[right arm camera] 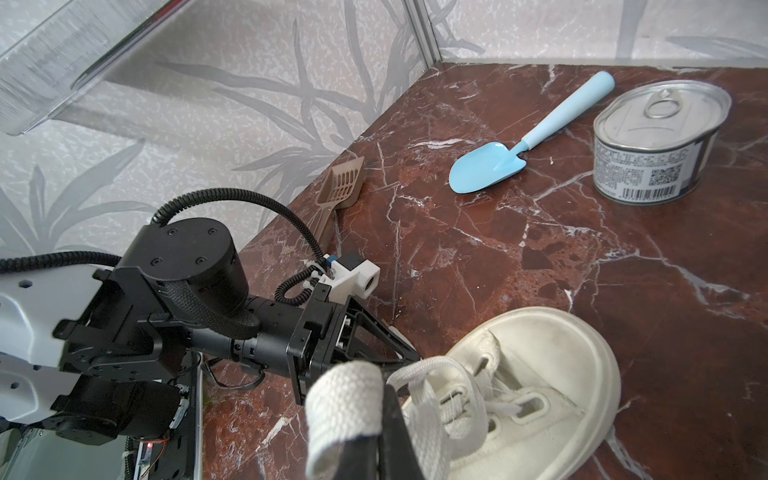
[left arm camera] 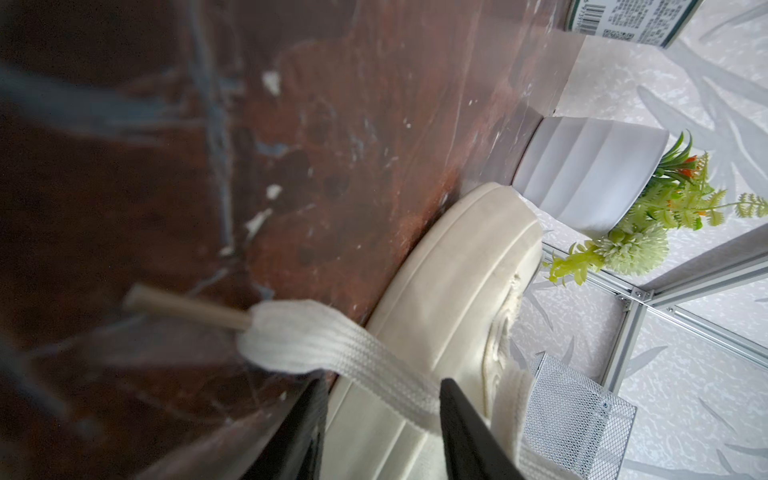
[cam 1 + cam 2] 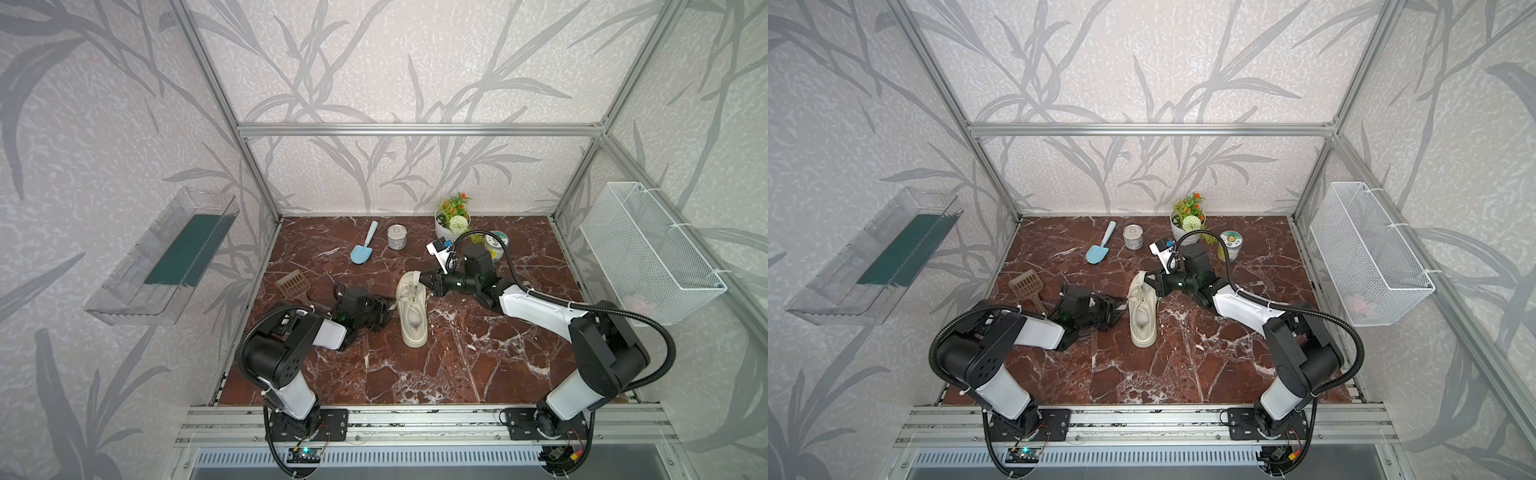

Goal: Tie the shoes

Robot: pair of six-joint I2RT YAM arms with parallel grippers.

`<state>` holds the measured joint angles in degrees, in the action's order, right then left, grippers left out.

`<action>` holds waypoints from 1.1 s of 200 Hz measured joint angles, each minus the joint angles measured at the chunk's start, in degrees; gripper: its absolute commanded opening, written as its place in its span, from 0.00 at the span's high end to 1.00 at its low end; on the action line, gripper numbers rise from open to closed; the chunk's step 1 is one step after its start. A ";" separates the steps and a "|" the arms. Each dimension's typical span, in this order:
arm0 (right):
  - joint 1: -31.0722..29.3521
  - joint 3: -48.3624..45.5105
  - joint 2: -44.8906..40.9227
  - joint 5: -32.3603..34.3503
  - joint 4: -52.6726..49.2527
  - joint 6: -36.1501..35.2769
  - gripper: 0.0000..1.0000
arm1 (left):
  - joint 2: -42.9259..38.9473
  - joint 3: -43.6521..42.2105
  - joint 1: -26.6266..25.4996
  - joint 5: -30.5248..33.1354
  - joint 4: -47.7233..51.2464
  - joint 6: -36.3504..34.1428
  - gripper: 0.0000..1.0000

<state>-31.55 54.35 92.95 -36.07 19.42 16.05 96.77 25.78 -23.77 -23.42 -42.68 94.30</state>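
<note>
Right claw (image 1: 386, 419) is pressed together on a flat cream lace (image 1: 345, 395) beside the cream chunky-soled sneaker (image 3: 411, 316).
Its arm stretches low from the right. The left arm, elbow folded, sets the left claw (image 2: 382, 390) at the sneaker's side, fingers apart around the other lace end (image 2: 332, 345); whether it grips cannot be told. The sneaker stands mid-table on the red-brown marble table (image 3: 457, 370).

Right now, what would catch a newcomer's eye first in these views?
A cream sneaker lies mid-table on red-brown marble, toe toward the back wall. The right claw pinches a folded lace near its toe; a second lace runs through the left claw.
</note>
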 measured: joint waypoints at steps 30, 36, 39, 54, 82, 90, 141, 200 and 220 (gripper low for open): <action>0.00 0.00 0.00 0.00 0.02 0.02 1.00 | 1.70 0.00 -0.66 0.00 -3.39 1.07 0.62; 0.00 0.00 0.00 0.00 0.02 0.02 1.00 | 2.05 0.00 -0.79 0.00 -4.11 1.36 0.63; 0.00 0.00 0.00 0.00 0.02 0.02 1.00 | 2.21 0.00 -0.85 0.02 -4.39 1.57 0.64; 0.00 0.00 0.00 0.00 0.02 0.02 1.00 | 3.04 0.07 -0.94 0.17 -6.16 2.16 0.70; 0.00 0.00 0.00 0.00 0.02 0.02 1.00 | 3.74 0.13 -1.05 0.83 -7.67 2.67 0.83; 0.00 0.00 0.00 -0.02 0.00 0.02 1.00 | 3.74 0.13 -1.05 0.94 -8.00 2.69 0.87; 0.00 0.00 -0.02 -0.02 -0.04 0.02 1.00 | 3.78 0.33 -1.05 1.40 -8.35 2.78 1.00; 0.33 -2.16 -3.02 0.04 -0.52 0.09 1.00 | -2.36 2.29 -0.98 2.60 1.75 -1.64 1.00; 0.70 -3.74 -4.66 0.07 -0.50 0.28 1.00 | -6.36 4.44 -0.72 2.99 8.44 -4.83 1.00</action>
<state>-30.85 50.61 88.29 -36.01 18.92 16.34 90.41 30.22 -24.49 -20.43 -34.24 89.47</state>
